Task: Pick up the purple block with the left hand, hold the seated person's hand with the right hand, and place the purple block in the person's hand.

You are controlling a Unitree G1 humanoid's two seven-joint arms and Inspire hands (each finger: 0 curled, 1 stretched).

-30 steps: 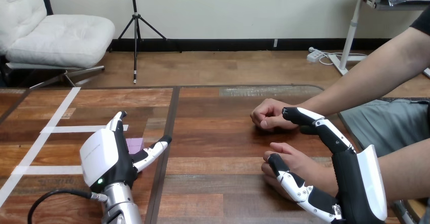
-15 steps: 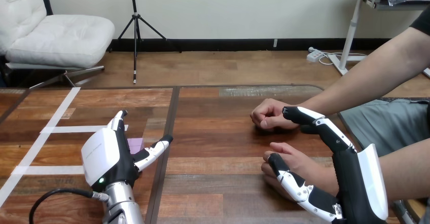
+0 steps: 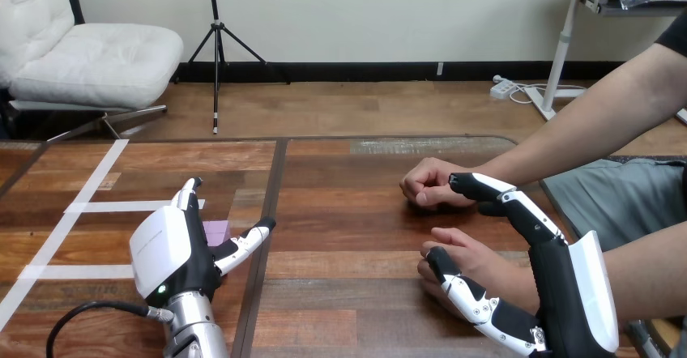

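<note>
One purple block (image 3: pixel 216 230) is lying by the surface's (image 3: pixel 348 212) centre seam, between the thumb and straight fingers of the left hand (image 3: pixel 170 253), which is spread wide. Bare wood is stretching right to the person's two hands. The right hand (image 3: pixel 567 293), fingers apart, is reaching across the view of both, one fingertip by the far fist (image 3: pixel 428 184) and the other over the near hand.

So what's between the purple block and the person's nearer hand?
Head view: the thumb of the left hand beside the purple block, then bare table.
</note>
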